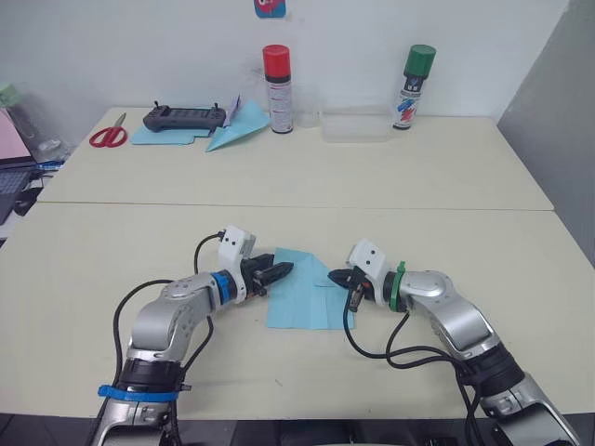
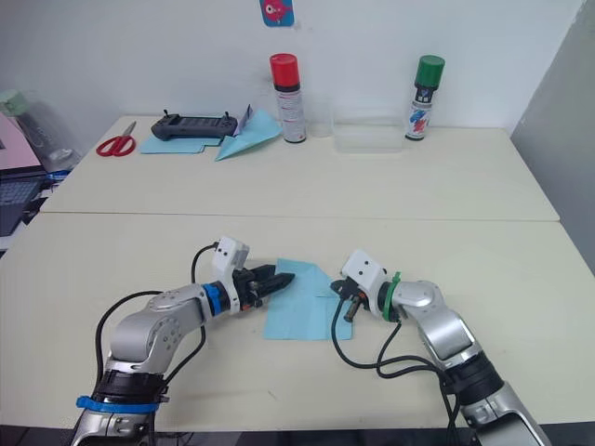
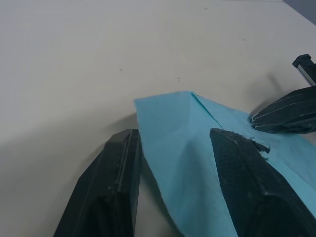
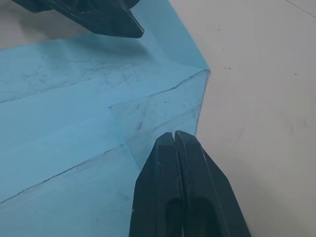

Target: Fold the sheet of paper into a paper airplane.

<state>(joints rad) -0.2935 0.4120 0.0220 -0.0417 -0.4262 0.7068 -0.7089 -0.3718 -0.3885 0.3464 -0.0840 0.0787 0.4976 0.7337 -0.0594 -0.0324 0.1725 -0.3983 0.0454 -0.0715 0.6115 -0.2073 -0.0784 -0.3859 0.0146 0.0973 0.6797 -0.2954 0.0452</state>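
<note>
Left eye view: sheet of paper (image 1: 299, 299) flat on the near table (image 1: 279, 200) between both grippers, far right corner folded in, far left corner still square, long axis running near-to-far. Left gripper (image 3: 175, 148) spread, one finger either side of the raised left edge. Right gripper (image 4: 175, 140) pressed together, tip resting on the folded flap.

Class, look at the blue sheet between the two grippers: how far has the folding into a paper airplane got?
Early stage. Done: the sheet of paper shows crease lines and one far corner folded in. In hand: the left gripper, open, straddles its raised edge; the right gripper, shut, presses on the folded flap. Left: no pointed nose, wings or centre ridge yet.
</note>
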